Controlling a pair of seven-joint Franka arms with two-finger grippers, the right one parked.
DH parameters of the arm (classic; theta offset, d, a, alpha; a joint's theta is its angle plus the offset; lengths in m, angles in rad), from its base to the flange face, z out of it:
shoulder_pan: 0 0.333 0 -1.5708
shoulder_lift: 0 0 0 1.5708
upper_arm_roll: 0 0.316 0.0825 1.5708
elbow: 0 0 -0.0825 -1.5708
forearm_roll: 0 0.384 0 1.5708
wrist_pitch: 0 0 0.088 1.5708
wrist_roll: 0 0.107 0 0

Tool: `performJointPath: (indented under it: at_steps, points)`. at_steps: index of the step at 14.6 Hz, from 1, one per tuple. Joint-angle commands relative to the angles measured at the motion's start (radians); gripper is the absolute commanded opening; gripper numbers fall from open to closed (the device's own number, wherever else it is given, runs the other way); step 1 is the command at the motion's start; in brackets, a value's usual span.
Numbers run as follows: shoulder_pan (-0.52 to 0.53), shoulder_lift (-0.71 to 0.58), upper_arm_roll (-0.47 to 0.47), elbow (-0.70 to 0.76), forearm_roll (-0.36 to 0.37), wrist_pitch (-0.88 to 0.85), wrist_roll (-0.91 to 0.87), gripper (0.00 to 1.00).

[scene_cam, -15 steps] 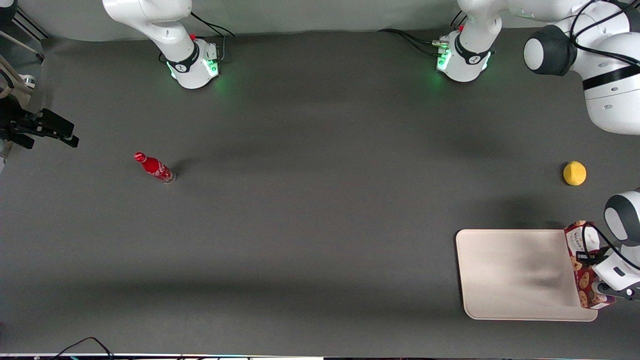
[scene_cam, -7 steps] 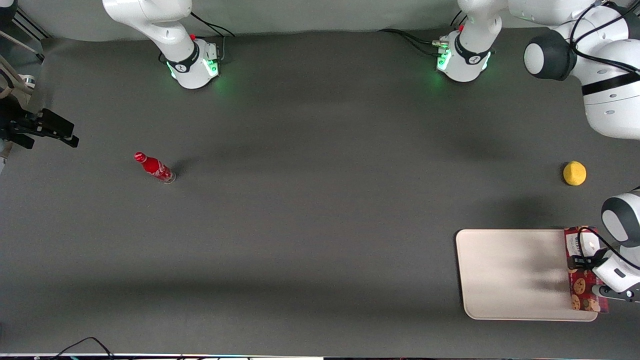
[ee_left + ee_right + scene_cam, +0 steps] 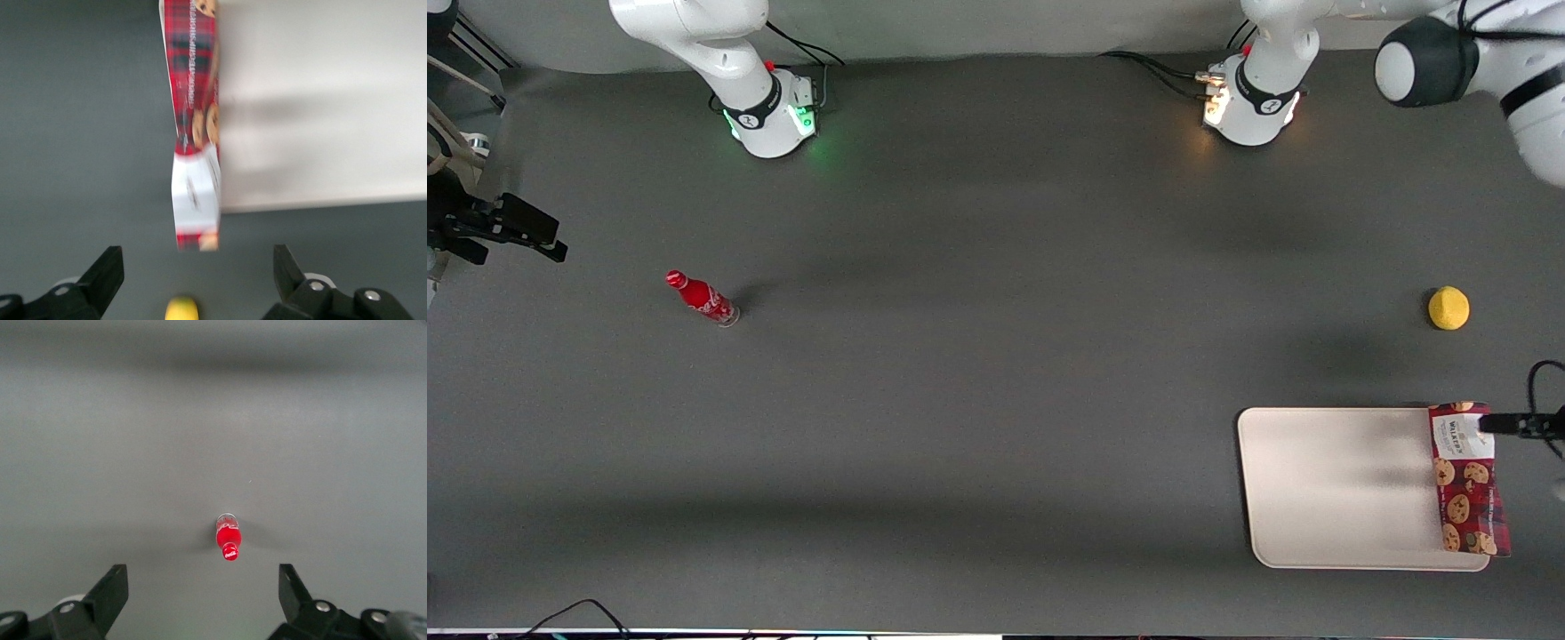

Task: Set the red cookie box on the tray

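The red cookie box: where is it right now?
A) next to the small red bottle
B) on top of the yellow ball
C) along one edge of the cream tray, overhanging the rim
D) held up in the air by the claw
C: the red cookie box stands on its long narrow side along the edge of the tray, partly overhanging its rim, with the open gripper above it and clear of it.

The box [image 3: 1467,480] carries a white label patch at its end farther from the front camera, headed with a dark word that looks like "WALKERS"; the smaller lines beneath it are too fine to read. In the left wrist view the print on the box [image 3: 195,133] is blurred. The bottle [image 3: 703,299] bears white script lettering, not legible. The hand [image 3: 193,283] is open.
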Motion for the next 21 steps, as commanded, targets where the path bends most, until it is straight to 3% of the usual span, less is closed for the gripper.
performJointPath:
  at_steps: [1,6,8,11,13,15,21]
  points:
    - [-0.048,-0.175,0.014,-0.033,-0.002,-0.178,-0.032,1.0]
    - [-0.18,-0.411,0.016,-0.091,0.044,-0.45,-0.189,1.0]
    - [-0.212,-0.568,0.011,-0.282,0.037,-0.432,-0.212,1.0]
    - [-0.224,-0.811,-0.027,-0.651,0.038,-0.251,-0.276,1.0]
    - [-0.223,-0.913,-0.061,-0.811,0.047,-0.171,-0.304,1.0]
    - [-0.224,-0.928,-0.079,-0.815,0.049,-0.18,-0.316,1.0]
    - [-0.226,-0.844,-0.095,-0.63,0.061,-0.25,-0.301,1.0]
